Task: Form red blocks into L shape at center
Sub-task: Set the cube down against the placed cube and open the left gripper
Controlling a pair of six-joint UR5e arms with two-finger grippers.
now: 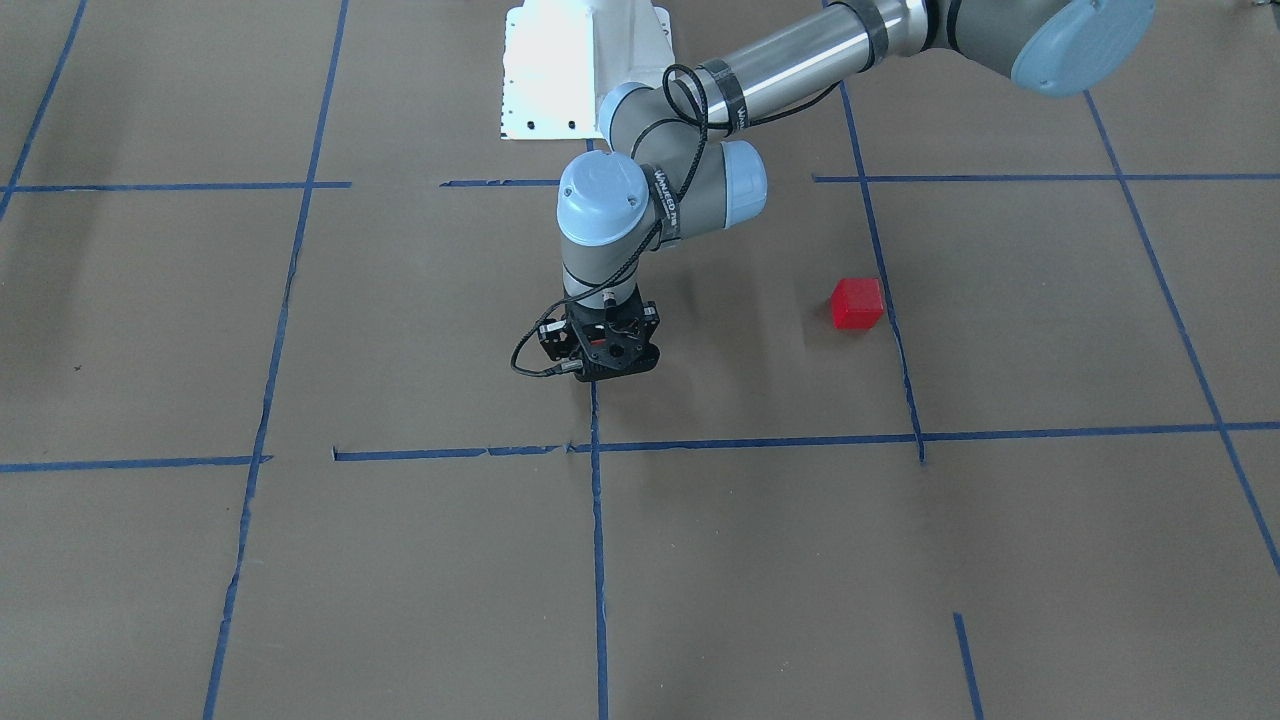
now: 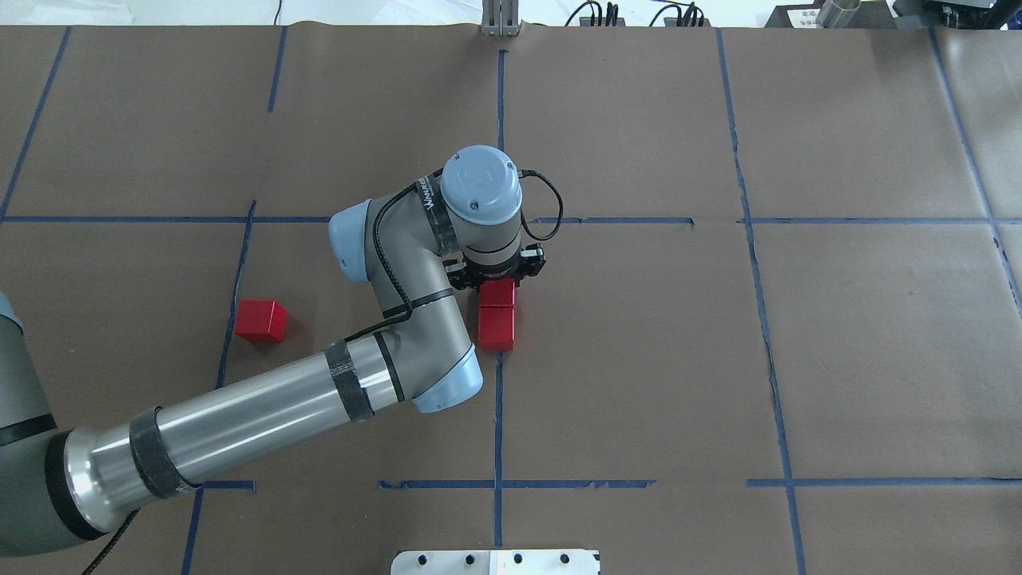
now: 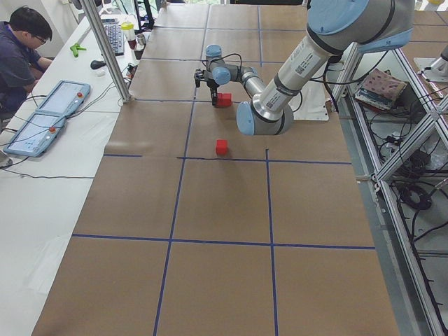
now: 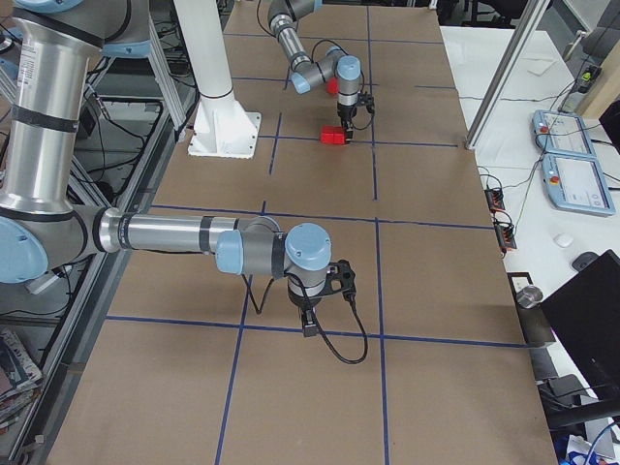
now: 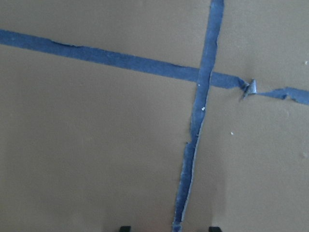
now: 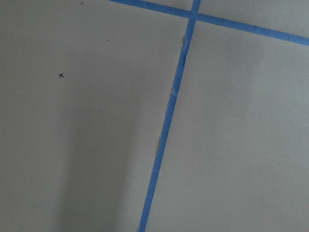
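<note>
Two red blocks lie touching in a row on the vertical blue tape line of the center: the near one and the far one. My left gripper hangs low right over the far block, which it partly hides. In the left wrist view its fingertips stand apart, but the left gripper is closed on the far block. The third red block lies alone to the left and shows in the front view. My right gripper shows only in the right side view; I cannot tell its state.
The robot's white base stands at the table's near edge. The left arm's wrist lies low between the lone block and the pair. An operator sits beyond the table's far edge with control tablets.
</note>
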